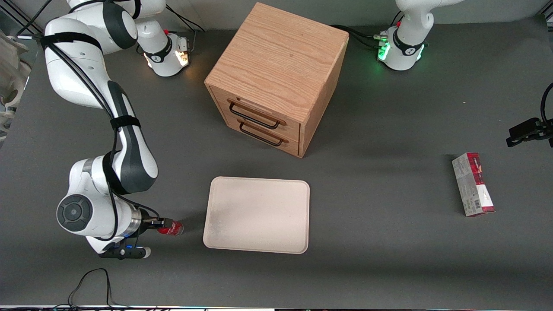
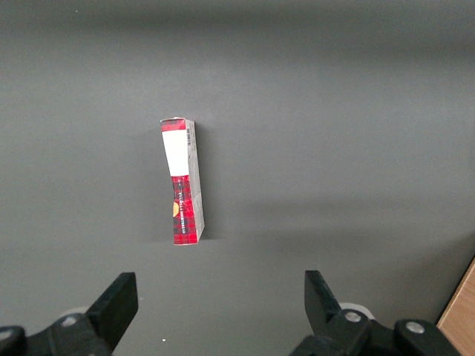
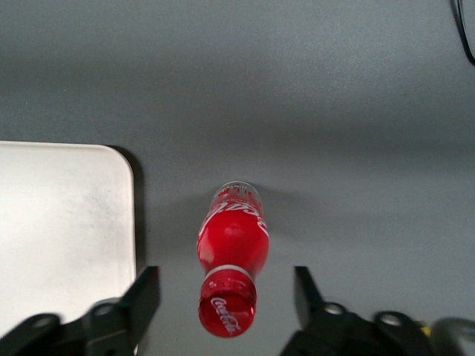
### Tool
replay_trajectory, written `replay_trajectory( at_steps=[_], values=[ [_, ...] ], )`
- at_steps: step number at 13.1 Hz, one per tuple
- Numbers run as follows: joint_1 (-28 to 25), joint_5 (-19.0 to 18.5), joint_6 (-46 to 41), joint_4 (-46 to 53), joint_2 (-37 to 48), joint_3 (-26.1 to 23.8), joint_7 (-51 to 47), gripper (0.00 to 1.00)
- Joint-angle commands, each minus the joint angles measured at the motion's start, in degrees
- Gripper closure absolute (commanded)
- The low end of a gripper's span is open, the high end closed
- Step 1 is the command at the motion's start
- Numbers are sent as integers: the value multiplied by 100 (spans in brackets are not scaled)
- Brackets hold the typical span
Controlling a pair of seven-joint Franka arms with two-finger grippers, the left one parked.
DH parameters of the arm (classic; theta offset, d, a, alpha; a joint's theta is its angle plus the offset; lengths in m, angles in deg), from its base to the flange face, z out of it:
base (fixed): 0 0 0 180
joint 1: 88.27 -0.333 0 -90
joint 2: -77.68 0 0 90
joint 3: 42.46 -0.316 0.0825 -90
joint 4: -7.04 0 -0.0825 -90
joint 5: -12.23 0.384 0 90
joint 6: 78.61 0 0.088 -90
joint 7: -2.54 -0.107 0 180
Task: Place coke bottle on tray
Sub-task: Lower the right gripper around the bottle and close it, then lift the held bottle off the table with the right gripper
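Observation:
The coke bottle (image 1: 172,228) is small, glossy and red, and sits on the dark table beside the tray's short edge, toward the working arm's end. In the right wrist view the coke bottle (image 3: 232,248) points its red cap with white lettering at the camera. My gripper (image 1: 164,225) is open around it. In that same view the gripper (image 3: 224,277) has one finger on each side of the neck, and a gap shows between each finger and the bottle. The cream-white tray (image 1: 259,216) lies flat with nothing on it, and its rounded corner (image 3: 111,159) is close to the bottle.
A wooden two-drawer cabinet (image 1: 276,77) stands farther from the front camera than the tray. A red-and-grey carton (image 1: 473,183) lies toward the parked arm's end of the table; this carton (image 2: 182,182) is also in the left wrist view. A black cable (image 1: 90,285) loops near the table's front edge.

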Motion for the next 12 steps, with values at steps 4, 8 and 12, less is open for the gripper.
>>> replay_trajectory(
  at_steps=[4, 8, 12],
  values=[
    [-34, -130, 44, -7, 10, -4, -169, 100],
    [-25, -104, -26, 19, 106, 4, -169, 100],
    [10, -78, -693, 194, 457, 40, -169, 100]
  ],
)
